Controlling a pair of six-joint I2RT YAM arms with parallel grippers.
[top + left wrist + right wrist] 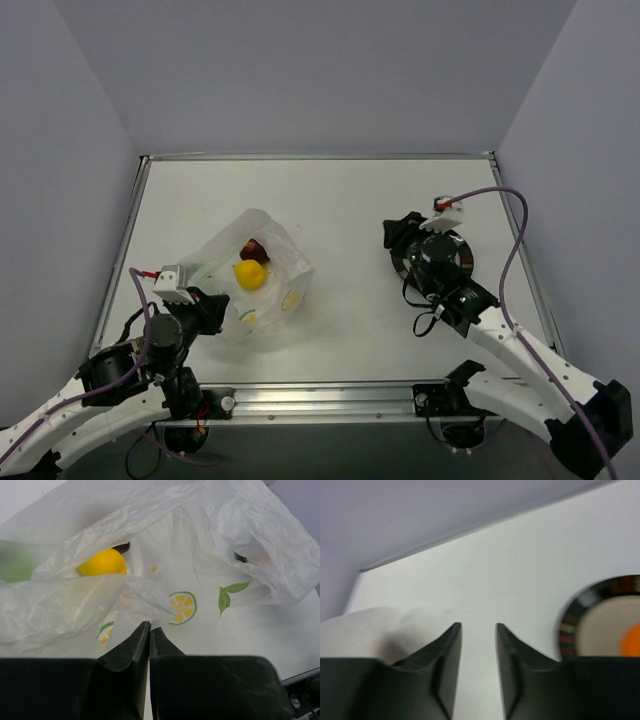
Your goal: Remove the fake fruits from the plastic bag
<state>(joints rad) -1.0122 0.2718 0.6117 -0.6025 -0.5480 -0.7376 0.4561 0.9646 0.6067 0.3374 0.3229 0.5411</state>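
Plastic bag (288,262) at bench (350,200) 9 o'clock, mouth open; yellow fruit (250,275) + dark red one (253,248) inside. L fingers (132,650) pressed together at bag edge. R fingers (445,650) narrow gap, nothing between, by plate (568,625) at 3 o'clock.

Thin, crinkly, translucent white plastic bag (240,525), faintly glossy; smooth, matt yellow fake fruit (101,562); smooth matt white table (350,200), brushed metal rail (330,398) along its near edge; glossy glazed rim on the dark plate (568,625).
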